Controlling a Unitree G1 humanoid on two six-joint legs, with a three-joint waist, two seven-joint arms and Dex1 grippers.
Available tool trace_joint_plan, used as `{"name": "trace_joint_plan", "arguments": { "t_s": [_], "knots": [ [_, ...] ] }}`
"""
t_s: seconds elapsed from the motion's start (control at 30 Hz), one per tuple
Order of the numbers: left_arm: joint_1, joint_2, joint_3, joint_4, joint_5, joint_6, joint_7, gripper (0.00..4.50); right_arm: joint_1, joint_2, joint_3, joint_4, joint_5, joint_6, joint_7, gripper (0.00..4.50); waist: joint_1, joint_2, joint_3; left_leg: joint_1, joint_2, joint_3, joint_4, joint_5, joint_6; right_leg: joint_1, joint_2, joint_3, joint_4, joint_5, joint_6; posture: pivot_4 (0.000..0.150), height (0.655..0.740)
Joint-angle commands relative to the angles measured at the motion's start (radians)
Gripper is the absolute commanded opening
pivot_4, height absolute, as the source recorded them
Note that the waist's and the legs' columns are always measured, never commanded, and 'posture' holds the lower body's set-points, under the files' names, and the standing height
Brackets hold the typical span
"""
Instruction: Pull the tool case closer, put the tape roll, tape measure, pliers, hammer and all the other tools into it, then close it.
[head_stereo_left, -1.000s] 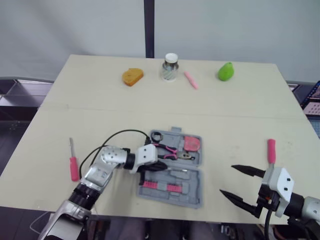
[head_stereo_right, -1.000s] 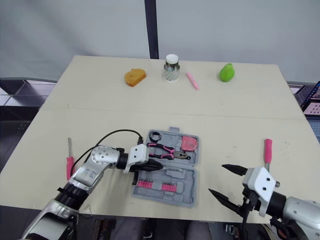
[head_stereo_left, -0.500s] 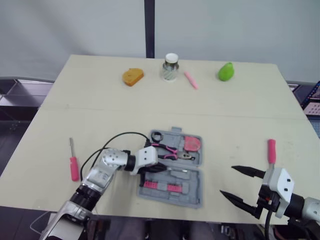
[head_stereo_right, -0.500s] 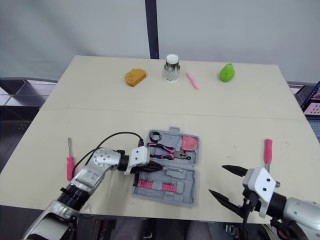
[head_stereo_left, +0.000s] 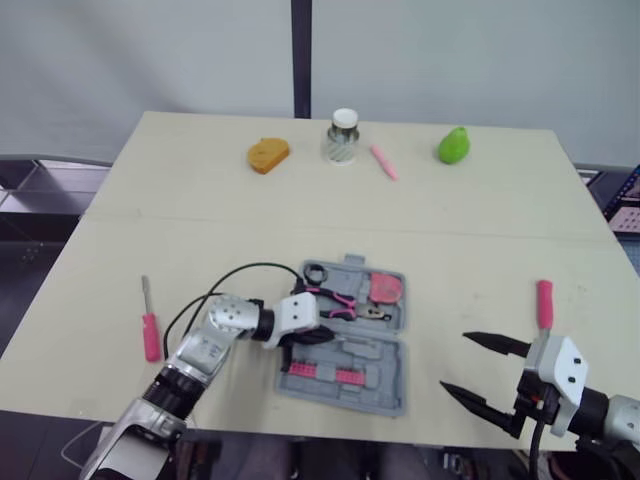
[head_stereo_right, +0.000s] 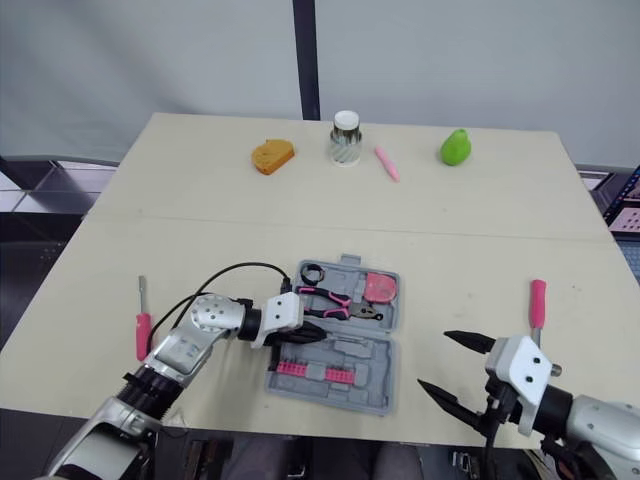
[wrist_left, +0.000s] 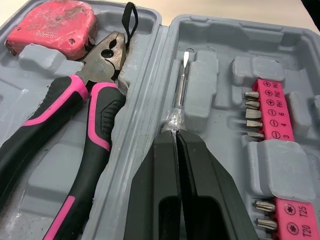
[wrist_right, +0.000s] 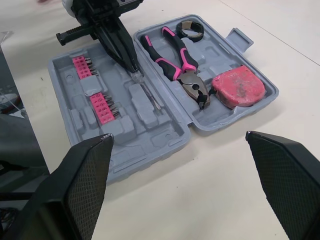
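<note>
Left wrist view: screwdriver (wrist_left: 181, 80) within left claw (wrist_left: 175, 137)

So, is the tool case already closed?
No, the tool case lies open, with the pliers and the tape measure showing inside it.

Your left arm (head_stereo_left: 205, 345) is a run of silver, ribbed metal segments that ends in a white block at the wrist, and a black cable (head_stereo_left: 240, 268) loops off it. Your left gripper (wrist_left: 176, 134) has two smooth, glossy black wedge-shaped fingers. Your right gripper (head_stereo_left: 455, 361) has long, pointed black fingers (wrist_right: 82, 175) with a fine mesh texture. They are fixed to a white housing (head_stereo_left: 563, 367) marked by two dark round spots, and a second cable (head_stereo_left: 534, 440), also black, hangs beneath it.
</note>
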Motion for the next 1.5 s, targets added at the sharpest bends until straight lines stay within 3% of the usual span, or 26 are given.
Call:
{"name": "trace_joint_plan", "arguments": {
  "t_s": [0.03, 0.2, 0.83, 1.07, 1.27, 1.5],
  "knots": [
    [0.010, 0.002, -0.052, 0.030, 0.060, 0.055, 0.006, 0.15, 0.014, 0.007, -0.037, -0.042, 0.015, 0.002, -0.015, 4.50, 0.000, 0.001, -0.001, 0.001, 0.000, 0.000, 0.000, 0.000, 0.000, 0.001, 0.000, 0.000, 0.000, 0.000, 0.000, 0.150, 0.6950],
    [-0.006, 0.007, -0.084, 0.048, 0.085, 0.083, 0.001, 0.15, 0.021, 0.009, -0.040, -0.047, 0.016, 0.003, -0.020, 4.50, 0.001, 0.001, -0.001, 0.012, 0.000, -0.001, -0.003, -0.002, 0.000, 0.013, 0.000, -0.001, -0.005, 0.000, 0.000, 0.150, 0.6950],
    [-0.007, 0.010, -0.112, 0.068, 0.123, 0.093, 0.009, 0.15, 0.001, 0.009, -0.019, -0.034, 0.010, -0.004, -0.028, 4.50, 0.002, 0.010, -0.011, 0.013, 0.000, 0.000, -0.003, -0.004, 0.002, 0.014, 0.000, 0.000, -0.006, 0.000, 0.000, 0.150, 0.6950],
    [0.027, -0.042, 0.099, -0.089, -0.113, 0.148, 0.012, 0.15, -0.035, 0.007, 0.005, -0.010, 0.003, -0.008, -0.021, 4.50, -0.002, 0.009, -0.010, 0.012, 0.000, 0.000, -0.003, -0.004, 0.002, 0.013, -0.001, 0.000, -0.007, 0.000, 0.000, 0.150, 0.6950],
    [0.061, -0.009, 0.346, -0.341, -0.398, 0.346, 0.028, 0.15, -0.089, 0.000, 0.033, 0.027, -0.005, -0.015, -0.012, 4.50, -0.009, 0.006, -0.006, 0.010, 0.001, -0.001, -0.003, -0.004, 0.001, 0.012, 0.000, 0.000, -0.008, 0.000, 0.000, 0.150, 0.6950],
    [0.259, 0.103, 0.569, -0.432, -0.482, 0.275, 0.024, 0.15, -0.126, 0.004, 0.076, 0.063, -0.018, -0.032, -0.002, 4.50, -0.029, 0.007, -0.004, 0.011, 0.001, 0.000, -0.004, -0.005, 0.001, 0.013, 0.000, -0.001, -0.008, 0.000, 0.000, 0.150, 0.6950]
  ]
}}
